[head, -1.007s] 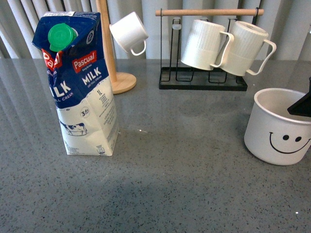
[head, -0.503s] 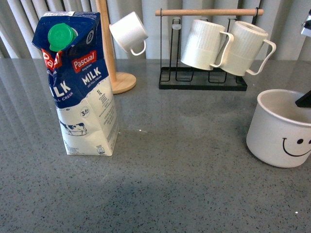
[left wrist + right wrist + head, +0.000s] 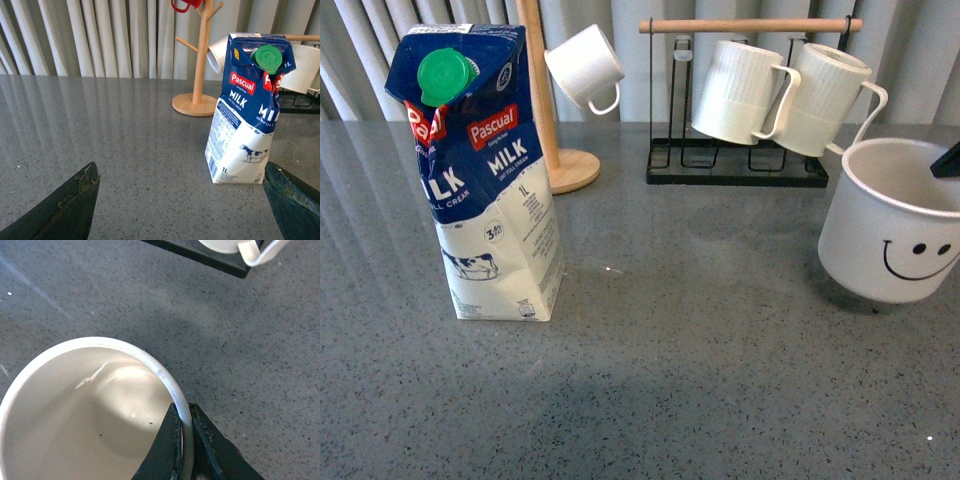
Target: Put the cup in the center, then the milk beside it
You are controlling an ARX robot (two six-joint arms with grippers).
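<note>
While my right gripper (image 3: 183, 415) pinched its rim, cup (image 3: 895, 225) lifted off table (image 3: 700, 380); carry to centre remained.

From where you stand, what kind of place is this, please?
Probably a kitchen or coffee counter, perhaps staged: a grey speckled countertop with a wooden mug tree, a black rack of ribbed mugs, a milk carton and a smiley cup. The pleated curtain behind hints at a test setup.
</note>
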